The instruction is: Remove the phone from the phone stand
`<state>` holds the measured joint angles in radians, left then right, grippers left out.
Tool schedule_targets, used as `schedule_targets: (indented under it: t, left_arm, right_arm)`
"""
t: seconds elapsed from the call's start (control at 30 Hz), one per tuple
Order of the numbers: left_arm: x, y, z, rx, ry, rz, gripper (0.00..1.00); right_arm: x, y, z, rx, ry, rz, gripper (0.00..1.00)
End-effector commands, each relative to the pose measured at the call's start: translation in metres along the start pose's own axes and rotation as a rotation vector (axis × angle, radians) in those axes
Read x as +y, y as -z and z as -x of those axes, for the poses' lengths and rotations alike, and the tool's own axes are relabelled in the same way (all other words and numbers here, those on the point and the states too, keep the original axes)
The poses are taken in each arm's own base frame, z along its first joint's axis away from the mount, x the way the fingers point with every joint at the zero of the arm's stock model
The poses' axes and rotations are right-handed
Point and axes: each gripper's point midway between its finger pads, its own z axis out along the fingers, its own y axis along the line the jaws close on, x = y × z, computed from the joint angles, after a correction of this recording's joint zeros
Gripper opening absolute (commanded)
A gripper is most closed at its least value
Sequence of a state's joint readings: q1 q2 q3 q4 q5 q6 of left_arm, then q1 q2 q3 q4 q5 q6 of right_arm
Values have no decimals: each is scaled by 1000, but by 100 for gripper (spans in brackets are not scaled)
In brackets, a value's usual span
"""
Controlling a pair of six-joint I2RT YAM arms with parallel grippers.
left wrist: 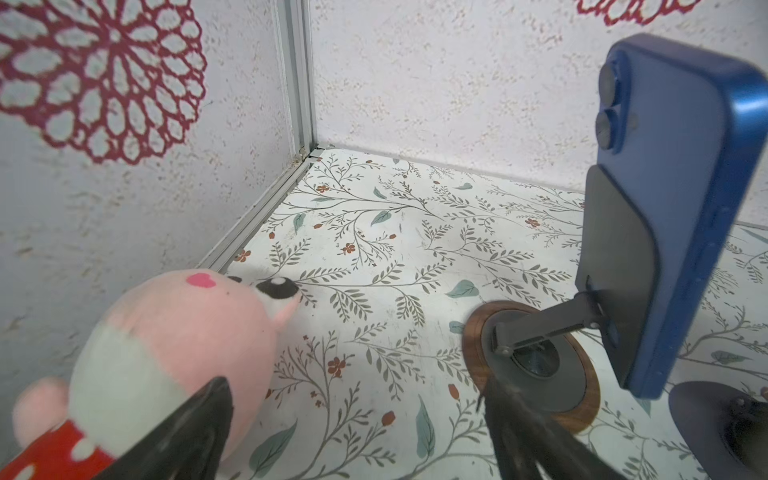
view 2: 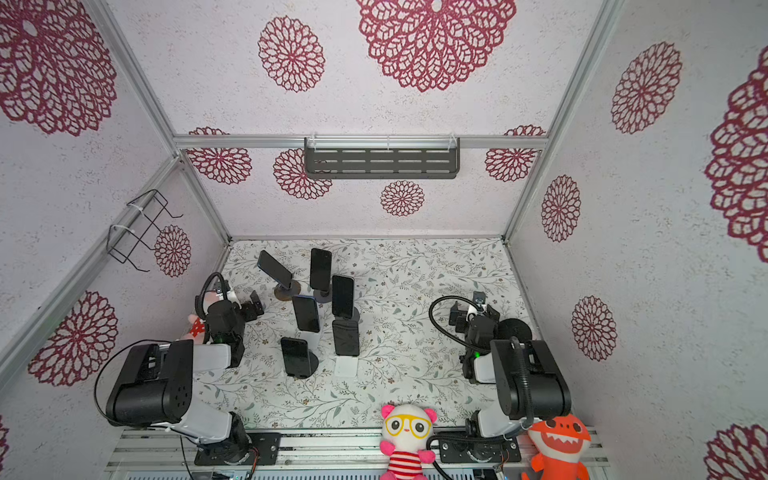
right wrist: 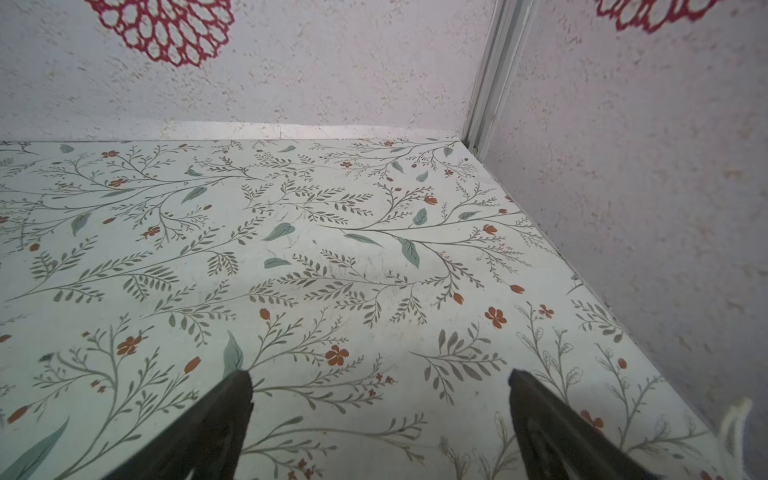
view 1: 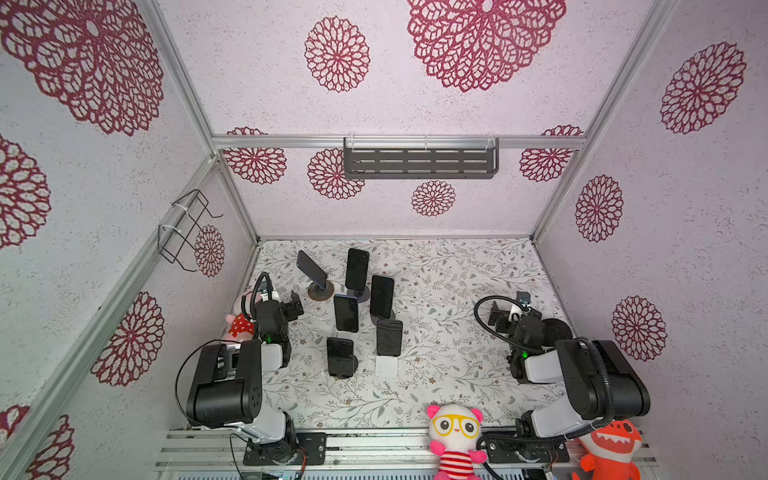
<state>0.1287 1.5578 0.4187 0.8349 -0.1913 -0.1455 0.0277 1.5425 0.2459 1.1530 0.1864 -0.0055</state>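
The left gripper (left wrist: 353,399), open and empty, faces the blue slab phone (left wrist: 685,187) on its dark wood-rimmed stand (left wrist: 548,324), likely lining up a grasp, while the right gripper (right wrist: 380,382) waits open.

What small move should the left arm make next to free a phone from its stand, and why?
Probably shift the left arm sideways toward the blue phone, bringing its edges between the jaws. They stand open and empty, the phone sits on its round-based stand off to one side of them, and the pink plush crowds the other side.
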Motion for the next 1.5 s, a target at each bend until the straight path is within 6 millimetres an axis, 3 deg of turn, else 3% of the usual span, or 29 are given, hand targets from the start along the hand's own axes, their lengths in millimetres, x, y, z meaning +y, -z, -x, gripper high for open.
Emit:
schedule_targets:
  t: [0.0,1.07,1.2,1.33,1.47]
  left_arm:
    - [-4,0,13,-45,-8,-13,97]
    - [-3,0,13,-42,-6,-16,97]
    - [0,8,36,-27,-1,7,97]
    - [13,35,76,-50,44,79,97]
    - [18,61,107,-16,96,98,97]
  right_arm:
    - [1,-2,17,-54,-28,2,99]
    - [0,-4,16,-44,-41,11,99]
    - [-3,-2,20,-56,-53,1,99]
    - [-8,-9,50,28,-36,-30,99]
    - [-9,0,78,130,-85,-37,99]
